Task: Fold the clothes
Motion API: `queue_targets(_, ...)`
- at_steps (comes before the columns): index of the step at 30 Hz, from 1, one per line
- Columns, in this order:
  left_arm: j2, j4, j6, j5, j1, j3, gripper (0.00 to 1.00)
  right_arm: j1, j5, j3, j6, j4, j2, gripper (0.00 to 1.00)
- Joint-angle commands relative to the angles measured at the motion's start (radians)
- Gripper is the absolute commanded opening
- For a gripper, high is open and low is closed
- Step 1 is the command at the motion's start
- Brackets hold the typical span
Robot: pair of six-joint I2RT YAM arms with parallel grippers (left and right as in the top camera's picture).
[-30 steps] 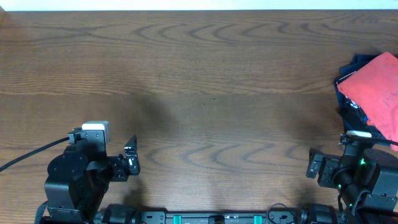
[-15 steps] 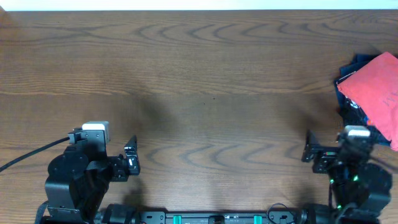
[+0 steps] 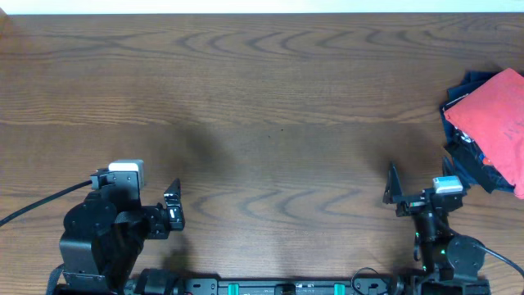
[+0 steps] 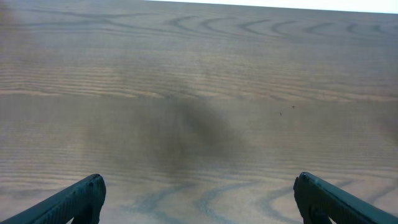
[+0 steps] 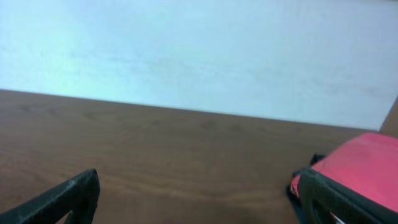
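Observation:
The red-orange T-shirt (image 3: pixel 495 115) lies folded at the table's right edge, on top of dark navy garments (image 3: pixel 468 153). It also shows at the right of the right wrist view (image 5: pixel 364 163), just behind the right finger. My right gripper (image 3: pixel 401 195) is open and empty near the front edge, left of and nearer than the shirt, and its fingers frame bare table in the right wrist view (image 5: pixel 199 196). My left gripper (image 3: pixel 172 209) is open and empty at the front left, over bare wood in the left wrist view (image 4: pixel 199 199).
The wooden table (image 3: pixel 262 123) spreads between the arms. The navy pile sticks out under the shirt toward the right arm. A pale wall (image 5: pixel 199 50) stands behind the table's far edge. A black cable (image 3: pixel 41 203) runs off left from the left arm.
My right arm has swung left and forward, away from the pile, with its fingers now pointing further over the table. The left arm and the shirt have not moved.

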Motion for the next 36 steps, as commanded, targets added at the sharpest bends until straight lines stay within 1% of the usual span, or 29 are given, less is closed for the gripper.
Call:
queue_targets(1,-0.002,0.000,-0.016,-0.008,0.003,0.000,0.98,-0.002,-0.012,-0.074,-0.012,0.080,-0.009,0.99)
queue_targets(2,-0.002,-0.001,-0.016,-0.009,0.003,0.000,0.98,-0.002,-0.005,-0.099,-0.013,0.120,-0.009,0.99)
queue_targets(8,-0.002,0.000,-0.016,-0.008,0.003,0.000,0.98,0.004,0.146,-0.097,-0.010,0.111,-0.009,0.99)
queue_targets(10,-0.002,0.000,-0.016,-0.009,0.003,0.000,0.98,0.004,0.200,-0.097,0.013,0.119,-0.009,0.99)
queue_targets(12,-0.002,0.000,-0.016,-0.009,0.003,0.000,0.98,0.005,0.226,-0.097,0.012,0.118,-0.009,0.99)
queue_targets(14,-0.002,0.000,-0.016,-0.008,0.003,0.000,0.98,0.006,0.227,-0.097,0.010,0.071,-0.009,0.99)
queue_targets(16,-0.002,0.000,-0.016,-0.009,0.003,0.000,0.98,0.021,0.201,-0.097,0.013,-0.012,-0.009,0.99)
queue_targets(17,-0.002,0.000,-0.016,-0.008,0.003,0.000,0.98,0.034,0.208,-0.097,0.010,-0.012,-0.009,0.99)
queue_targets(19,-0.002,0.000,-0.016,-0.008,0.003,0.000,0.98,0.066,0.209,-0.097,-0.044,-0.011,-0.009,0.99)
queue_targets(22,-0.002,0.000,-0.016,-0.008,0.003,0.000,0.98,0.101,0.212,-0.097,-0.055,-0.012,-0.009,0.99)
queue_targets(25,-0.002,0.000,-0.016,-0.008,0.003,0.000,0.98,0.113,0.205,-0.097,-0.053,-0.011,-0.009,0.99)
queue_targets(28,-0.002,0.000,-0.016,-0.008,0.003,0.000,0.98,0.113,0.202,-0.097,-0.019,-0.008,-0.009,0.99)
queue_targets(36,-0.002,0.000,-0.016,-0.008,0.003,0.000,0.98,0.113,0.202,-0.097,-0.019,-0.008,-0.009,0.99)
